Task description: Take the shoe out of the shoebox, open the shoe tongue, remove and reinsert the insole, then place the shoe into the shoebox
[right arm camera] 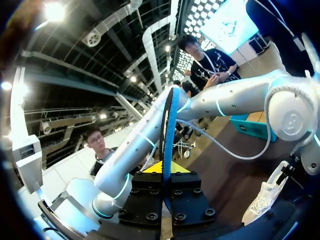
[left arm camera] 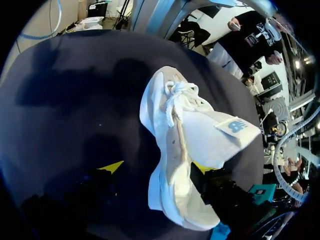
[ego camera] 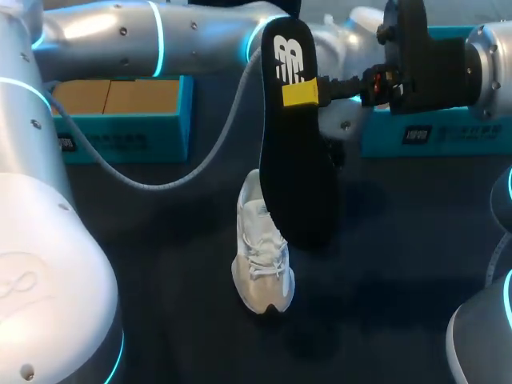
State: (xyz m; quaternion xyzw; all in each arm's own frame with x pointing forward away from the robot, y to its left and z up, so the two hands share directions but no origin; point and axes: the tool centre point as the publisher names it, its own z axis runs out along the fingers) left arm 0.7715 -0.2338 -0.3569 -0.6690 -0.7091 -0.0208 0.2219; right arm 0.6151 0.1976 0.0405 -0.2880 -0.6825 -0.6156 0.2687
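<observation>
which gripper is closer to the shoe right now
Left. The left gripper has its fingers either side of the shoe; the right gripper holds the insole raised, apart from it.

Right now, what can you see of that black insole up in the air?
The insole is long, flat and black, foam-like by its look, with a white logo near its upper end and a blue edge in the right wrist view. It is out of the shoe, held nearly upright above it. Only the right gripper is seen touching it, its yellow-tipped fingers clamping both sides just below the logo.
</observation>
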